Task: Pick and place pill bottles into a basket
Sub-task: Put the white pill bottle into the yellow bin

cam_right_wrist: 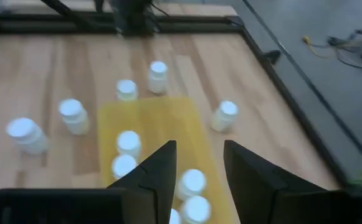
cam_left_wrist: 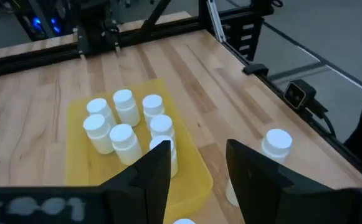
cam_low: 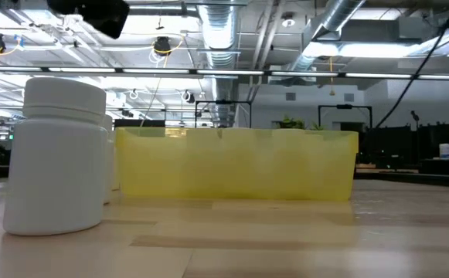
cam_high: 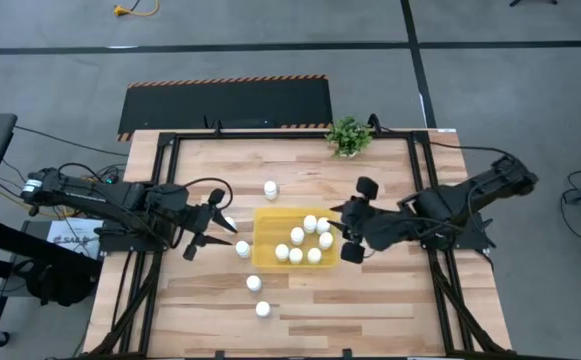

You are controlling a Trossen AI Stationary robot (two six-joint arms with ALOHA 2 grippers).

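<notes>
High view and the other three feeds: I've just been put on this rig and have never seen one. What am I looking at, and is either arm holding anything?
The high view looks straight down on a wooden table with two dark robot arms, the left arm on the picture's left. The low view sits at table-top height, so one pill bottle looms large beside the yellow tray. Each wrist view looks forward past that arm's own two fingers. Several pill bottles stand in the tray, others are out on the table, and a small potted plant stands at the far edge. The left gripper is near the tray's left end and the right gripper is over its right end. Both are partly open, with no bottle between the fingers.
</notes>
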